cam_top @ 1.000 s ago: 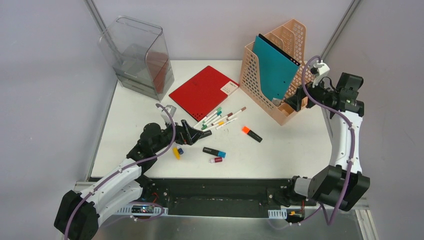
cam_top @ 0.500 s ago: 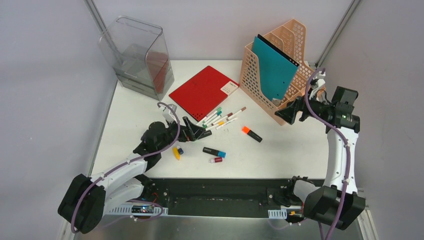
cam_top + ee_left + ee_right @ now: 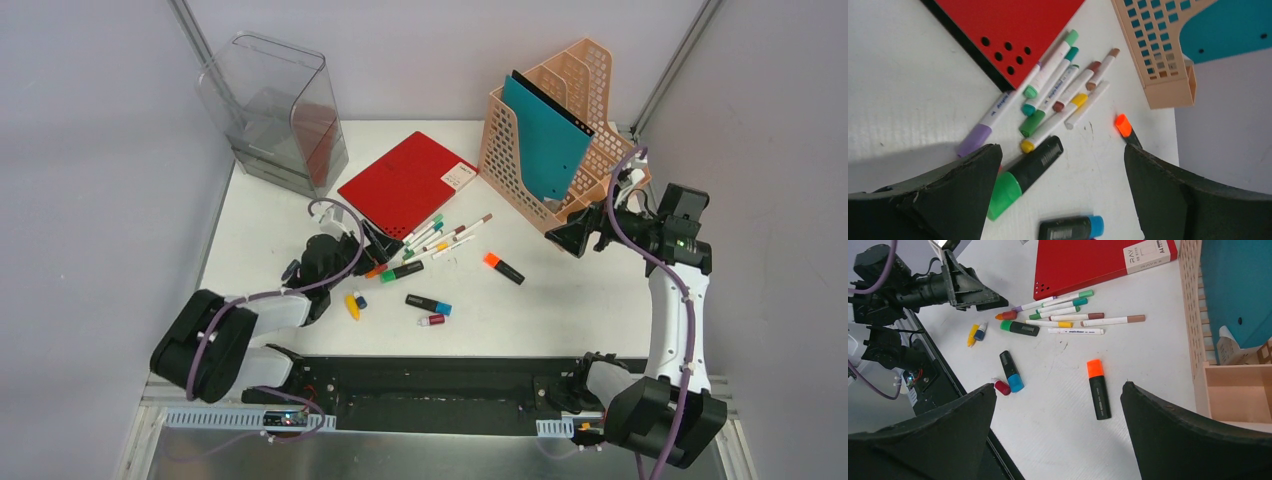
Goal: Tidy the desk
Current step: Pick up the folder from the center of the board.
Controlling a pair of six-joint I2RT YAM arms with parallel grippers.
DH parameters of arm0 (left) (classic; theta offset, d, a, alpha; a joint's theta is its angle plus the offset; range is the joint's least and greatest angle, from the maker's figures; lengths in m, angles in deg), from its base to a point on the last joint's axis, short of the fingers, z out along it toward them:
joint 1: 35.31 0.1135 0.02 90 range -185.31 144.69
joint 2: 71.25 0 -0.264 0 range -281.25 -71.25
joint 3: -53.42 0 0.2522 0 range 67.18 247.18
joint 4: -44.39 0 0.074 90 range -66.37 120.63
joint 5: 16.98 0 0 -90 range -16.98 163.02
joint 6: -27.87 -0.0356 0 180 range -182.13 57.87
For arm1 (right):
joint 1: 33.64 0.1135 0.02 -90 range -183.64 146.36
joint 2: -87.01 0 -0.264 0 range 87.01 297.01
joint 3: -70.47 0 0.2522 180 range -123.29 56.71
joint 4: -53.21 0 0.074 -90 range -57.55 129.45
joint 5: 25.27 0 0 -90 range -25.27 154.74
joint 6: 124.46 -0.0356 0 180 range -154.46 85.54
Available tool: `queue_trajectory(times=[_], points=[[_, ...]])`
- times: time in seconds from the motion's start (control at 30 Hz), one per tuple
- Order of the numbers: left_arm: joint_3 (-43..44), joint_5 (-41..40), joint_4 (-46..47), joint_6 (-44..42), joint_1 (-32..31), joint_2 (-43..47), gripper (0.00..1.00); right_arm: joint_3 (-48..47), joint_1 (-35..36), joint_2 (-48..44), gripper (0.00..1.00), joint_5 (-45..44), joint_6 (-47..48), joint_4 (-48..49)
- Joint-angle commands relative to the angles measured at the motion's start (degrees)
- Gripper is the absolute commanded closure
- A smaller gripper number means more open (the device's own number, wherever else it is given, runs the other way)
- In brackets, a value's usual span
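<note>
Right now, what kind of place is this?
Probably a robot lab cell staged as an office desk: grey walls enclose a white desk, with a red notebook, loose markers and a peach file holder on it.

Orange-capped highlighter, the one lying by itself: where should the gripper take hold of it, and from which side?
Grip the highlighter across the middle of its black barrel, coming straight down from above. It lies flat on the desk with bare surface along both long sides, so there is room to close on it. The open right gripper looks the nearer one.
</note>
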Motion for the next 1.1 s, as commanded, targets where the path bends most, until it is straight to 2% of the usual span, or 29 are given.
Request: queue_trajectory(times=[0.0,0.2,0.33,0.47,0.83,1.07], points=[[0.81,2.94,15.12,6.96,3.81,-7.72,0.03,0.08,0.27,-1.32,0.01,2.54,-0.35,2.68],[3.18,8.15,27.09,14.08,7.24,-22.65,0.13,0.28,0.29,-1.37,0.01,3.19,-0.37,2.83],[4.45,9.13,36.21,18.06,7.82,-30.98,0.22,0.45,0.28,-1.28,0.01,3.64,-0.40,3.07],[5.68,8.85,40.89,21.32,7.91,-36.71,0.27,0.54,0.32,-1.19,0.01,3.74,-0.46,3.22],[6.28,6.00,43.35,23.61,7.94,-40.16,0.51,0.72,0.27,-1.01,0.01,3.95,-0.46,3.39],[7.08,3.24,44.19,26.54,7.94,-43.31,0.54,0.72,0.38,-1.15,0.01,4.31,-0.37,3.48]])
